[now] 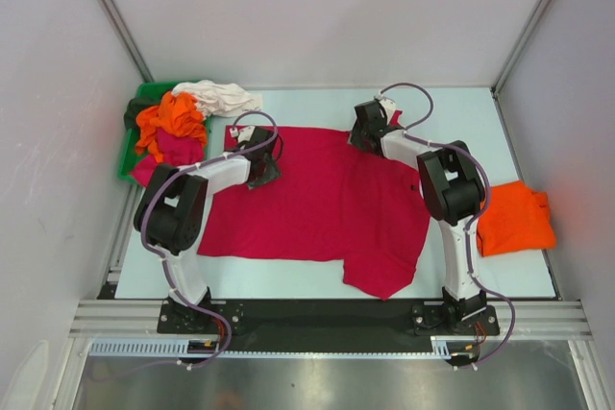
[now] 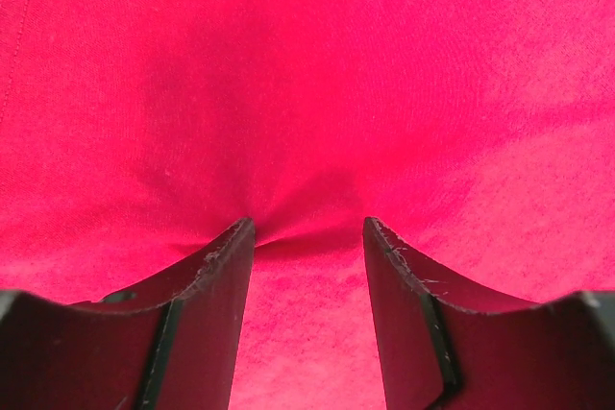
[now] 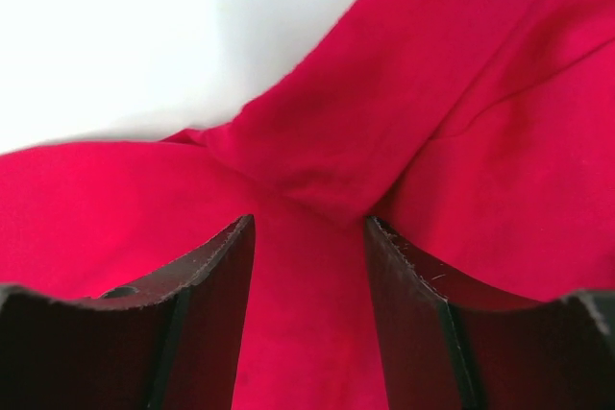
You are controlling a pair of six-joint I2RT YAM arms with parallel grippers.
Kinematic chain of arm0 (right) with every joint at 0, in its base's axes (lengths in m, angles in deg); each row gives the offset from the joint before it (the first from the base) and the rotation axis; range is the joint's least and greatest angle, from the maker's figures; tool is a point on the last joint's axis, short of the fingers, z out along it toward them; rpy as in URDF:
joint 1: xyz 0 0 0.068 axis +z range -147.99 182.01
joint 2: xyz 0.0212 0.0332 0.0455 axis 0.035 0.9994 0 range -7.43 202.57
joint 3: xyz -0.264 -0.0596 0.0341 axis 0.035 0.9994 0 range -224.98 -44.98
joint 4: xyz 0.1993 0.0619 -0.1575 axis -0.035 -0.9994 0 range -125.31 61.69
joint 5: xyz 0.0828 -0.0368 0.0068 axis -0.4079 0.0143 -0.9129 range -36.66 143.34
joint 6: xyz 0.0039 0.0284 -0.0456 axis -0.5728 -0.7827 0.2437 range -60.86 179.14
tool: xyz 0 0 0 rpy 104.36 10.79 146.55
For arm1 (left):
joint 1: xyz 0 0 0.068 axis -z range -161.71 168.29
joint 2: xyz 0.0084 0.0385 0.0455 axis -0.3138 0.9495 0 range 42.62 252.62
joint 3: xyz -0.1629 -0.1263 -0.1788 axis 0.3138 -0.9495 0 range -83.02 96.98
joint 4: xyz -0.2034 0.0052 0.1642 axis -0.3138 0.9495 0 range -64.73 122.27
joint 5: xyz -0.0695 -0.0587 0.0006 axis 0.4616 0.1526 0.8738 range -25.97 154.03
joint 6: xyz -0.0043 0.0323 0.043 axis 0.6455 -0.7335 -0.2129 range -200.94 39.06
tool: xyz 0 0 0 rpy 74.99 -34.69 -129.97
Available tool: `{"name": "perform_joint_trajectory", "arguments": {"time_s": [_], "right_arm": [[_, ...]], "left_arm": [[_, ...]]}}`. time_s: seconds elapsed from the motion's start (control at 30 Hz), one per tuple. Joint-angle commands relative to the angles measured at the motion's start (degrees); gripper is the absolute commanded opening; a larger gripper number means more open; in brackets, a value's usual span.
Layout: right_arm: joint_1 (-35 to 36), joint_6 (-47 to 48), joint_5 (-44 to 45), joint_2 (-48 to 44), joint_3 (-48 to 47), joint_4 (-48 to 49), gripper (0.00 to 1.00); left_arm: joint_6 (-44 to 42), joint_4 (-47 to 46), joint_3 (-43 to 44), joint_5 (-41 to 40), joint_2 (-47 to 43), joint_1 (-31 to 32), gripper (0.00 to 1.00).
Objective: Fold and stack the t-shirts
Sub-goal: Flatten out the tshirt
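A large crimson-red t-shirt [image 1: 317, 199] lies spread flat on the table, one part hanging toward the near edge. My left gripper [image 1: 261, 172] sits on the shirt's far left part. In the left wrist view the gripper [image 2: 309, 228] has its jaws apart, tips pressed onto the red cloth [image 2: 307, 93], which puckers between them. My right gripper [image 1: 363, 132] is at the shirt's far right corner. In the right wrist view the gripper [image 3: 309, 223] has its jaws apart, with a fold of red cloth [image 3: 317, 160] lying between and ahead of them.
A folded orange t-shirt [image 1: 516, 218] lies at the table's right edge. A green bin [image 1: 128, 153] at the far left holds a pile: an orange shirt [image 1: 173, 122], a white one [image 1: 226, 98], a magenta one [image 1: 178, 149] and a dark one [image 1: 139, 112]. Walls enclose the table.
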Motion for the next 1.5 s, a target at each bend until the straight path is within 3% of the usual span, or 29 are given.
{"name": "perform_joint_trajectory", "arguments": {"time_s": [0.0,0.37,0.47,0.5,0.57,0.6,1.17,1.47], "right_arm": [[-0.35,-2.53,1.04,-0.25,1.40,2.95,0.54],[-1.84,-4.11,2.00,2.65,-0.44,3.66,0.49],[-2.02,-4.29,2.18,3.00,-0.88,3.84,0.33],[-2.02,-4.29,2.27,3.00,-1.05,3.92,0.20],[-2.02,-4.20,2.27,3.18,-1.58,4.01,0.11],[-2.02,-4.11,2.27,3.35,-1.93,3.84,0.00],[-2.99,-1.12,2.01,9.94,-18.80,1.12,0.00],[-4.04,0.02,2.36,18.55,-32.15,-1.87,0.00]], "left_arm": [[1.16,2.77,-1.29,1.63,-1.93,0.64,0.56],[0.90,2.94,-1.12,1.37,-1.76,0.64,0.55],[0.90,2.94,-1.03,1.37,-1.67,0.64,0.55],[0.90,2.94,-1.03,1.46,-1.76,0.64,0.55],[0.90,2.94,-0.86,1.46,-1.58,0.64,0.56],[0.99,2.86,-0.86,1.54,-1.58,0.64,0.55],[1.25,3.12,-1.56,1.63,-1.67,0.64,0.56],[1.69,3.12,-1.73,2.42,-1.93,0.64,0.56]]}}
